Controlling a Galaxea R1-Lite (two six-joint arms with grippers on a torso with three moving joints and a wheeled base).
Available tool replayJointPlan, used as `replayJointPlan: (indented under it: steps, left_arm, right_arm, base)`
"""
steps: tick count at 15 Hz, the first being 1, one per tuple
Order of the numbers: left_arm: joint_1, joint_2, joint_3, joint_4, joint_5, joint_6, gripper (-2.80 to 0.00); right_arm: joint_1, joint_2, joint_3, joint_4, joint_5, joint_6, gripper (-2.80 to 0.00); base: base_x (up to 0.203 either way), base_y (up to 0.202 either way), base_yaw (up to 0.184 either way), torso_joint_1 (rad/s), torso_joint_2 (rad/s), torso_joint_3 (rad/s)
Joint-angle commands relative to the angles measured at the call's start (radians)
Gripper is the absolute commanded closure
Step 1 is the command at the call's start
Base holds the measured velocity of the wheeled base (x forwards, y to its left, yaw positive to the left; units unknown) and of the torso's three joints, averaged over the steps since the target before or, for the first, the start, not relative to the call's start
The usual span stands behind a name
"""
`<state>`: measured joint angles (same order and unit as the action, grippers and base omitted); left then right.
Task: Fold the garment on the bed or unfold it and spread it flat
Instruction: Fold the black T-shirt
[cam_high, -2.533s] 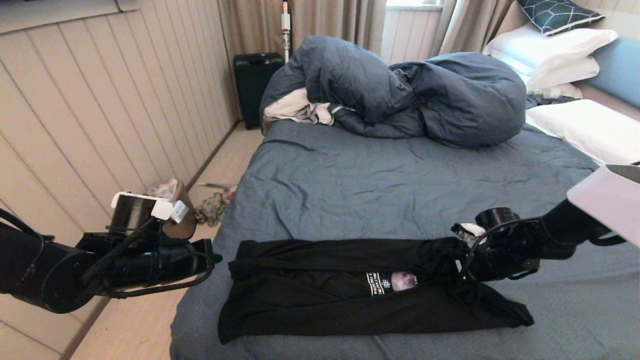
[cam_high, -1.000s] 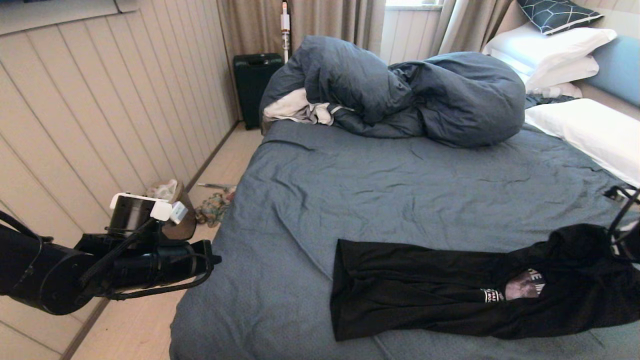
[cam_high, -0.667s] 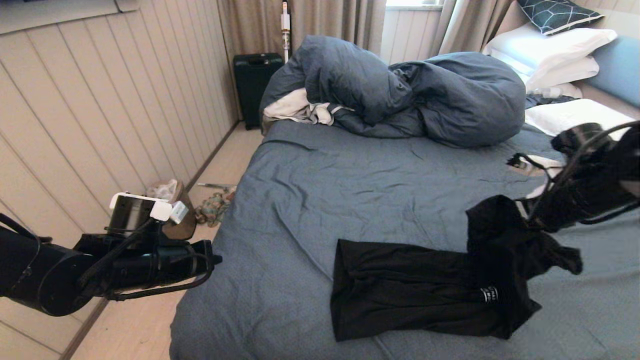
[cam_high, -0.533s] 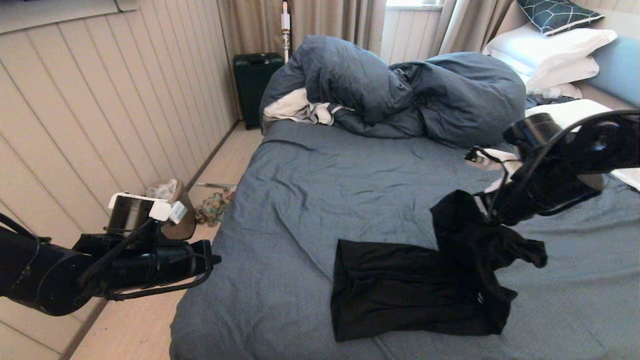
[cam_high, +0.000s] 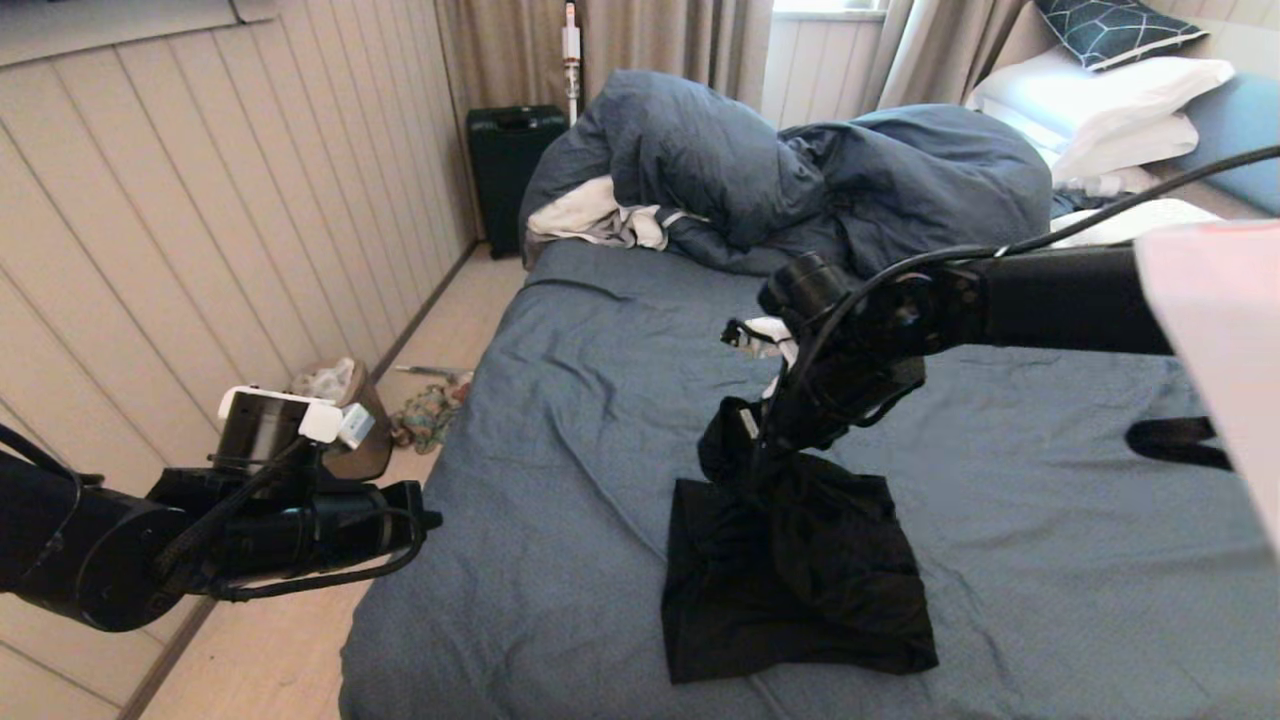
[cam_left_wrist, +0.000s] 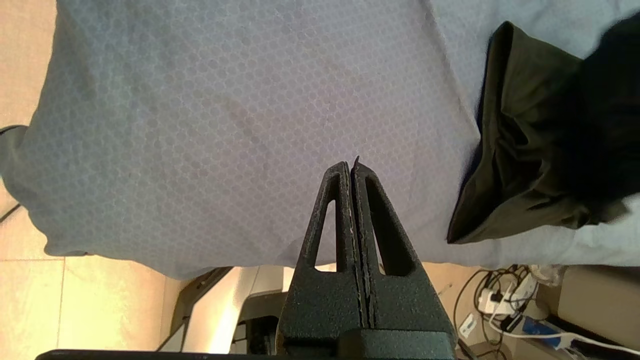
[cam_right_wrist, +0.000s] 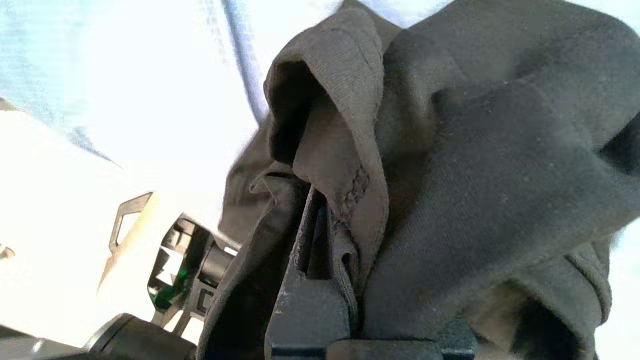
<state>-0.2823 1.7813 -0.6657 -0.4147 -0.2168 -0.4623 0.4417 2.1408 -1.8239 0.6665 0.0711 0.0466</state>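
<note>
A fold is in hand: one end of the garment (cam_high: 790, 570) is clamped in the right gripper (cam_high: 752, 450) and held raised above the half lying near the bed's (cam_high: 600, 400) near edge. Next, lowering and release at the left edge seem called for. The left gripper (cam_left_wrist: 352, 170) is parked shut, left of the bed.

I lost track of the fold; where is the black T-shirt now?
In the head view the black T-shirt lies bunched near the bed's front edge, its upper end gripped by the right tool.
</note>
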Motion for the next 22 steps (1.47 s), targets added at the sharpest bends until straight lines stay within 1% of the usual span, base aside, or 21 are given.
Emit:
replayJointPlan:
  steps: [1, 4, 5, 6, 12, 14, 15, 16, 17, 19, 21, 22]
  left_arm:
    - [0.000, 0.000, -0.001, -0.003, -0.001, -0.003, 0.00]
    - [0.000, -0.002, -0.002, -0.003, -0.003, -0.002, 0.00]
    - [0.000, -0.003, -0.002, -0.003, -0.004, -0.002, 0.00]
    - [0.000, -0.005, -0.003, -0.003, -0.004, -0.002, 0.00]
    - [0.001, -0.008, -0.001, -0.003, -0.003, -0.002, 0.00]
    - [0.000, -0.010, 0.000, -0.003, -0.003, -0.004, 0.00]
    - [0.000, -0.010, 0.000, -0.003, -0.003, -0.004, 0.00]
    - [0.000, -0.010, 0.000, -0.003, -0.003, -0.002, 0.00]
    - [0.000, -0.008, 0.000, -0.003, -0.003, -0.002, 0.00]
    - [0.001, -0.008, 0.000, -0.003, -0.003, -0.002, 0.00]
    - [0.000, -0.005, 0.000, -0.003, -0.003, -0.003, 0.00]
    - [0.000, -0.005, 0.000, -0.003, -0.003, -0.004, 0.00]
  right_arm:
    - [0.033, 0.095, -0.047, 0.011, -0.001, 0.002, 0.00]
    - [0.062, 0.143, -0.109, 0.044, -0.022, 0.003, -0.03]
    - [0.068, 0.156, -0.124, 0.079, -0.043, 0.003, -2.80]
    - [0.074, 0.160, -0.126, 0.088, -0.059, -0.002, -2.80]
    - [0.065, 0.116, -0.127, 0.075, -0.053, 0.002, -2.80]
    - [0.036, 0.107, -0.128, 0.070, -0.058, 0.009, -2.80]
    - [-0.001, 0.108, -0.126, 0.073, -0.058, 0.010, -2.80]
    - [-0.037, 0.109, -0.120, 0.075, -0.058, 0.012, -2.56]
    - [-0.064, 0.117, -0.120, 0.074, -0.060, 0.020, 0.00]
    - [-0.108, 0.139, -0.127, 0.069, -0.081, 0.035, 0.00]
    - [-0.109, 0.174, -0.127, 0.068, -0.136, 0.041, 0.00]
    - [-0.105, 0.187, -0.122, 0.068, -0.132, 0.045, 0.00]
  base:
    - [0.000, 0.000, 0.000, 0.000, 0.00, 0.000]
    - [0.000, 0.000, 0.000, 0.000, 0.00, 0.000]
    - [0.000, 0.000, 0.000, 0.000, 0.00, 0.000]
    - [0.000, 0.000, 0.000, 0.000, 0.00, 0.000]
    - [0.000, 0.000, 0.000, 0.000, 0.00, 0.000]
    - [0.000, 0.000, 0.000, 0.000, 0.00, 0.000]
    - [0.000, 0.000, 0.000, 0.000, 0.00, 0.000]
    - [0.000, 0.000, 0.000, 0.000, 0.00, 0.000]
    - [0.000, 0.000, 0.000, 0.000, 0.00, 0.000]
    - [0.000, 0.000, 0.000, 0.000, 0.00, 0.000]
    - [0.000, 0.000, 0.000, 0.000, 0.00, 0.000]
    - [0.000, 0.000, 0.000, 0.000, 0.00, 0.000]
